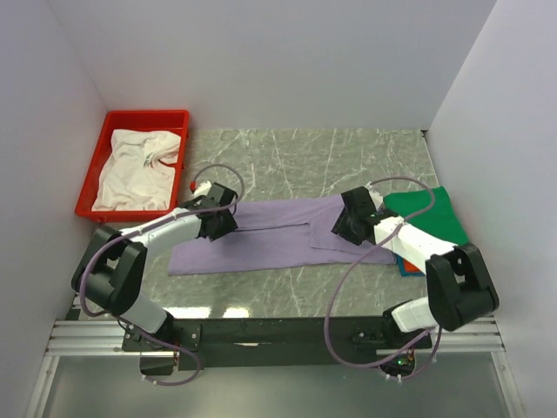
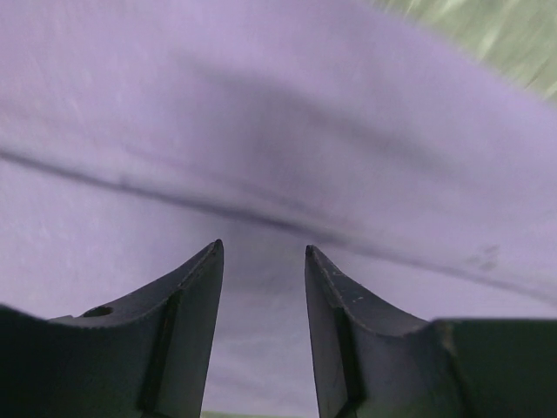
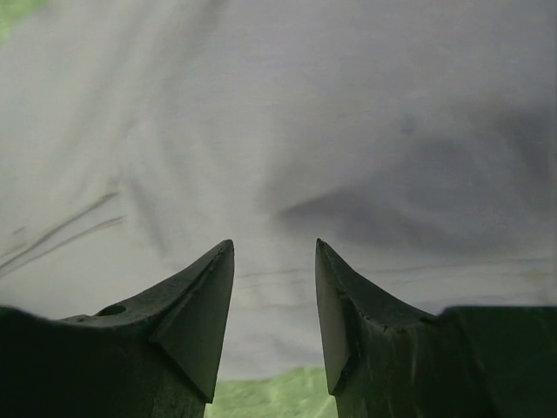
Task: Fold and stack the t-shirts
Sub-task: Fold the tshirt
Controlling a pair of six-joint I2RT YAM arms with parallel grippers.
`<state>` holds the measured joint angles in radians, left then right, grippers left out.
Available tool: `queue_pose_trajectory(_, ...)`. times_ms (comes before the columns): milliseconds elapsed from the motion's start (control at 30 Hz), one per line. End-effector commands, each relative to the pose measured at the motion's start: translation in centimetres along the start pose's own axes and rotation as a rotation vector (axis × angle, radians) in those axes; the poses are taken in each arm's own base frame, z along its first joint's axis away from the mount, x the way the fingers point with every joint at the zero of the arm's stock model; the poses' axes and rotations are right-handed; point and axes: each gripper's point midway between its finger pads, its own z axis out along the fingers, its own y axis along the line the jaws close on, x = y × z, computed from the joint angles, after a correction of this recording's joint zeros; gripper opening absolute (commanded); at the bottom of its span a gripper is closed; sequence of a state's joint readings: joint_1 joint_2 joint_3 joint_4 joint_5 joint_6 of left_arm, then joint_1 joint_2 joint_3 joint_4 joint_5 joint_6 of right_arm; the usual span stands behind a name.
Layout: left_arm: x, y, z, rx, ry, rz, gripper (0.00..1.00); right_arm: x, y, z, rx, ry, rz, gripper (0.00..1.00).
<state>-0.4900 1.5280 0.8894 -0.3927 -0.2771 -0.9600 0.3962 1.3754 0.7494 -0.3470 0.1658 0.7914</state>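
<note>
The large pale lavender t-shirt (image 1: 270, 248) lies as a long flat band across the middle of the marble table. My left gripper (image 1: 219, 212) is low over the middle of its left part, and my right gripper (image 1: 352, 218) is low over the middle of its right part. In the left wrist view the gripper (image 2: 261, 248) is open with only lavender cloth (image 2: 261, 131) behind the gap. In the right wrist view the gripper (image 3: 274, 244) is also open over the cloth (image 3: 305, 113). A folded green shirt (image 1: 435, 213) tops a stack at the right, with orange and blue edges (image 1: 405, 264) showing beneath. A white shirt (image 1: 135, 165) lies crumpled in the tray.
The red plastic tray (image 1: 148, 116) stands at the back left of the table. White walls close in the left, back and right sides. Bare marble (image 1: 313, 157) shows behind the lavender shirt and in front of it (image 1: 287, 292).
</note>
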Motion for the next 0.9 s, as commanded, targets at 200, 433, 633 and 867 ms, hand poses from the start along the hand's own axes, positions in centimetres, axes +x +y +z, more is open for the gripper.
queue_pose_trajectory(200,5.7,3.3,0.7,-0.151,0.059,0.077,0.47,0.2,-1.8,3.1,0.094,0.088,-0.013,0.5)
queue_pose_trajectory(433,8.7,4.2,-1.6,-0.124,0.134,0.025,0.48,-1.6,-1.5,5.6,0.194,0.141,-0.092,0.48)
queue_pose_trajectory(633,11.7,2.2,-4.0,-0.048,0.2,-0.009,0.48,-5.7,1.8,7.6,0.199,0.144,-0.204,0.47)
queue_pose_trajectory(867,17.0,-3.1,-5.6,0.046,0.308,-0.043,0.48,-8.0,5.0,10.6,0.201,0.21,-0.324,0.47)
